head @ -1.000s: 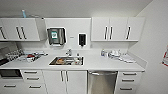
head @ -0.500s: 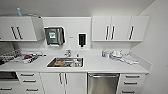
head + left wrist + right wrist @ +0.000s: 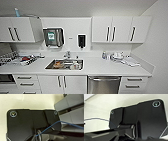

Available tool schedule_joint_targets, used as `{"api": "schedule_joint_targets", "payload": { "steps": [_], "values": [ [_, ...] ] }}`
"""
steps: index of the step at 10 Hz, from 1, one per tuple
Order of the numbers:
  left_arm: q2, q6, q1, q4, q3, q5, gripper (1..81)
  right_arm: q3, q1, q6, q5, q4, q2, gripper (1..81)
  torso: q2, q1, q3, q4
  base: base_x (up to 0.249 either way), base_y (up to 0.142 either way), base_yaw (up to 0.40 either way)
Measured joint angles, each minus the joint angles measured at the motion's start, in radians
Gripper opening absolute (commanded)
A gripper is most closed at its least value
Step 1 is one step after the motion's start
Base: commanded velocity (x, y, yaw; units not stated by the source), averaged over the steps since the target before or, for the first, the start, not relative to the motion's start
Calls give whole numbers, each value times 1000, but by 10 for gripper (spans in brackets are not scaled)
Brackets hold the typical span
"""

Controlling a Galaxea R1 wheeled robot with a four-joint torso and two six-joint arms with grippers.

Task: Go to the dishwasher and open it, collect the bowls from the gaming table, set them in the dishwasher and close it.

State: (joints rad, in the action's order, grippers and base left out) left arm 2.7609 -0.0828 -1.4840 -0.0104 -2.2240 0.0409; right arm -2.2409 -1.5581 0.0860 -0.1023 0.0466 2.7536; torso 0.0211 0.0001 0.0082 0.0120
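Under the white bench (image 3: 100,68), right of the middle of the head view, the dishwasher (image 3: 104,85) is seen with its steel front shut and its bar handle (image 3: 104,79) running along the top edge. White drawers (image 3: 132,83) are placed on its right side and white cabinet doors (image 3: 62,84) on its left side. A steel sink (image 3: 64,64) is set into the bench left of the dishwasher, and some dishes are lying inside it; what kind of dishes cannot be told. A tap (image 3: 67,54) stands behind the sink. On the wall above, a paper towel dispenser (image 3: 53,37) and a dark soap dispenser (image 3: 81,41) are mounted, with white wall cabinets (image 3: 120,29) at both sides. A dish rack (image 3: 10,58) with some coloured items beside it is found at the left end of the bench, and a bottle (image 3: 104,55) with a few pale things near it at the right end. The state of each claw cannot be told: in both wrist views a dark plate of the robot is seen, and the fingers cannot be made out. A thin blue cable (image 3: 52,126) is crossing the plate in the left wrist view.
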Motion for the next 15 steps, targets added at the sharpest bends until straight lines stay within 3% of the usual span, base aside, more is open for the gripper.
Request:
{"api": "schedule_joint_targets", "payload": {
  "steps": [15],
  "values": [
    [-4,0,7,0,1,9,811,16,7,0,-6,0,-3,811,0,0,0,0,146,0,0]
  ]
}}
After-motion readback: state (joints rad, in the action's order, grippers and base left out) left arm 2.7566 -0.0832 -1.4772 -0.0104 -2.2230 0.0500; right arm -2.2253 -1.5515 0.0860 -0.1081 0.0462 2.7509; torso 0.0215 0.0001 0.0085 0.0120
